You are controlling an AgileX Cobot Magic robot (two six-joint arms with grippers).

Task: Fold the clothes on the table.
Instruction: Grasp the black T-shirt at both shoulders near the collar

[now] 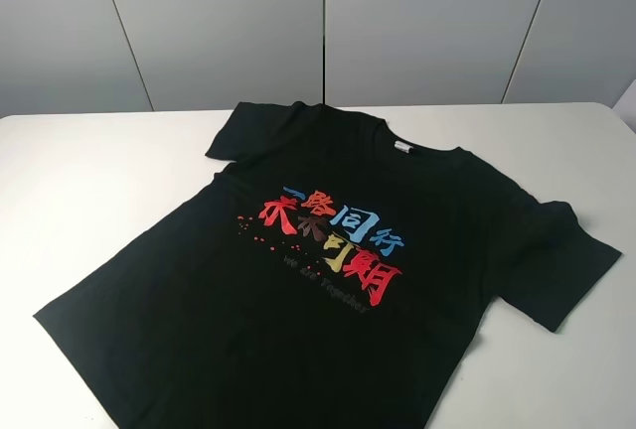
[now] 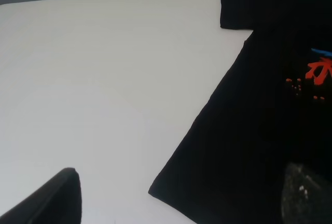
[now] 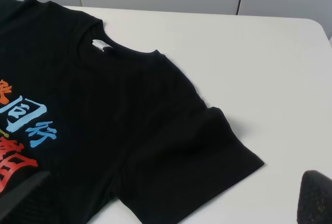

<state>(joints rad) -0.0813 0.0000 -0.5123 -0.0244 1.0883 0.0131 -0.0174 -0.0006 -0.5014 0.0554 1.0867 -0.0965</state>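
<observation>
Print on chest, 2 rows of Chinese chars: top row mostly blue, looks like 一路同行; lower row red, dark, yellow, red, approx 未来可期. Small grey Latin line under it, seems to read "We are Together", faint. Red dots to the left of the lower row. White neck label inside the collar; text too small to read.

Black T-shirt lies flat, chest up, on the white table, turned at an angle: collar twd the far edge, hem twd the near side and cut off by the frame bottom. One sleeve sits near the far edge, the other sleeve spreads twd the right edge. Plenty of bare top to the left of the shirt and at the far right corner, which is rounded. Grey wall panels behind.

Fabric mostly smooth, a few soft creases by the right-side sleeve; both sleeves out, nothing folded.

Left gripper: jaws wide, holding nothing; one finger over bare top, the other over the shirt near its hem corner. Right gripper: jaws wide, empty; one finger over the print side, the other past the sleeve over bare top.
</observation>
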